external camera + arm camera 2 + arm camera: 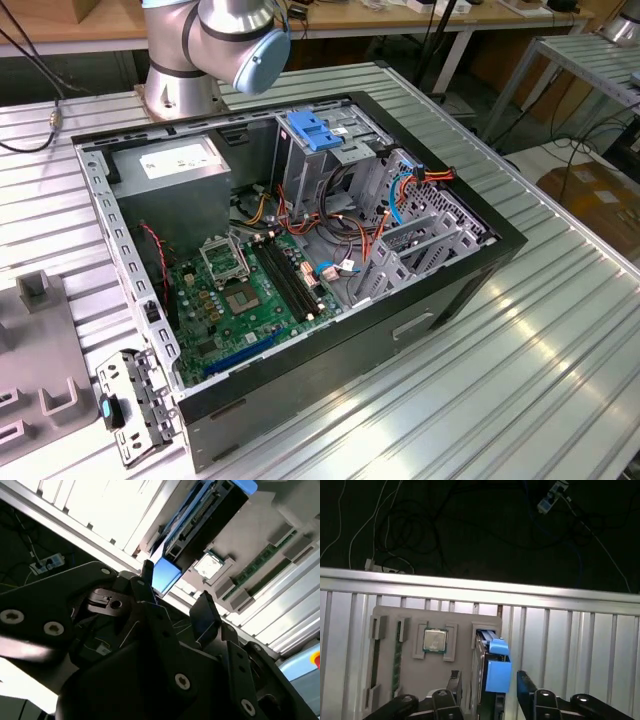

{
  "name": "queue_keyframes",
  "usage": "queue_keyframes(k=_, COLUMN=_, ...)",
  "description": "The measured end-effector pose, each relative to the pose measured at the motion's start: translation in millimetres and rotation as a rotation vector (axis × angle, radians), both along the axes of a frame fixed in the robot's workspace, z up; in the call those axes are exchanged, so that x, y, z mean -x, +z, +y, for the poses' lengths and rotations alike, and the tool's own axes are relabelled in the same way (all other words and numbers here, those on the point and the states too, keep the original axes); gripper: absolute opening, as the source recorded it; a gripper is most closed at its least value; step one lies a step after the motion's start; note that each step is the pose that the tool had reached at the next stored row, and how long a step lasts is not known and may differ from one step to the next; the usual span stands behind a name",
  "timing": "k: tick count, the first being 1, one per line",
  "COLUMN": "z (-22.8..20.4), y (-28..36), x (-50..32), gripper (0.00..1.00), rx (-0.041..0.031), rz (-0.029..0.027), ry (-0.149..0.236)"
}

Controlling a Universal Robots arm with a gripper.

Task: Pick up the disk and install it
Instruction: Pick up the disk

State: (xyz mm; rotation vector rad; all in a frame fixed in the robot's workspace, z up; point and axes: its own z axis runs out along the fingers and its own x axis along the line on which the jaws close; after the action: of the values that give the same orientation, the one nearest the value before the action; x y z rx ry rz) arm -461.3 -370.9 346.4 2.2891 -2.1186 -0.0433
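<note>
Your black gripper [489, 682] hangs open, one finger on each side of the dark flat disk with blue plastic rails [492, 660]. The disk stands on edge in the grey plastic tray [420, 680]. Nothing is picked up or installed yet.

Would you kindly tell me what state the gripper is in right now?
Gripper: open, straddling the disk, not clamped on it.

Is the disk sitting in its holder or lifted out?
In: the disk stands on edge in a slot of the grey holder, with the open end effector straddling it.
</note>
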Motion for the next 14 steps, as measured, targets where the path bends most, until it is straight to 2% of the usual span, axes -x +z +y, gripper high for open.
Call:
queue_keyframes(k=1, z=-0.1, y=-1.1, x=0.0, gripper=0.57, rx=0.01, rz=-0.0022, ry=0.0)
queue_keyframes(k=2, z=-0.1, y=-2.6, x=0.0, gripper=0.57, rx=0.0106, rz=-0.0046, ry=-0.018)
queue_keyframes(k=3, z=0.0, y=-5.1, x=0.0, gripper=0.57, rx=0.0108, rz=-0.0043, ry=-0.051)
queue_keyframes(k=5, z=0.7, y=-8.3, x=0.1, gripper=0.57, rx=0.0108, rz=-0.0042, ry=-0.067)
queue_keyframes(k=7, z=5.2, y=-15.9, x=0.0, gripper=0.57, rx=0.0108, rz=-0.0042, ry=-0.079)
queue_keyframes(k=10, z=8.2, y=-24.9, x=0.9, gripper=0.57, rx=0.0107, rz=-0.0045, ry=-0.089)
queue_keyframes(k=12, z=8.2, y=-30.0, x=7.0, gripper=0.57, rx=0.0106, rz=-0.01, ry=-0.089)
queue_keyframes(k=14, z=8.1, y=-34.0, x=9.6, gripper=0.57, rx=0.01, rz=-0.0197, ry=-0.089)
